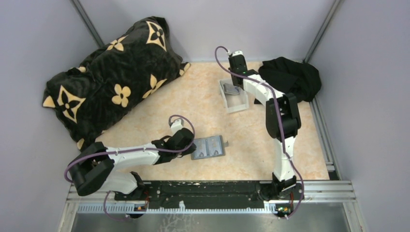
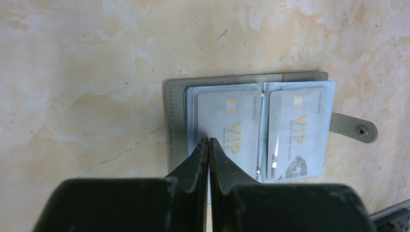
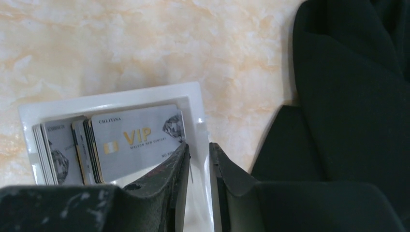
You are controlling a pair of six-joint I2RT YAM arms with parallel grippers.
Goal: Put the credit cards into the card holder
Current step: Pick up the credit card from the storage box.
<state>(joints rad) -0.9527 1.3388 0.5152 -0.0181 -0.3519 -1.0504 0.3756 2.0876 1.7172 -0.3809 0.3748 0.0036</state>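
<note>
Before your left claw (image 2: 208,141), on the marbled peach tabletop (image 2: 72,72), lies the card holder (image 2: 175,121), opened flat. That claw is pinched fully together and holds nothing. Its dark, scuffed tips sit on the holder's left panel, over the clear sleeve. The holder is a soft grey bifold with a stitched border and glossy transparent pockets. A short strap with a metal snap (image 2: 355,128) juts from its right side. You can see a silvery card with gold VIP lettering in each panel.

Farther back, your right claw (image 3: 198,150) hangs over a white plastic tray (image 3: 121,96). Its fingers are a narrow slit apart, and only the tray's right wall shows in the gap. The loose credit cards (image 3: 135,140) are packed side by side in that tray: thin, silver-grey rectangles with rounded corners. The front card faces the wrist camera, and one finger hides its lower right corner. You cannot tell whether the finger touches it.

A crumpled black cloth (image 3: 348,96) lies just right of the tray. A black plush pillow (image 1: 111,77) with tan flowers fills the far left corner.
</note>
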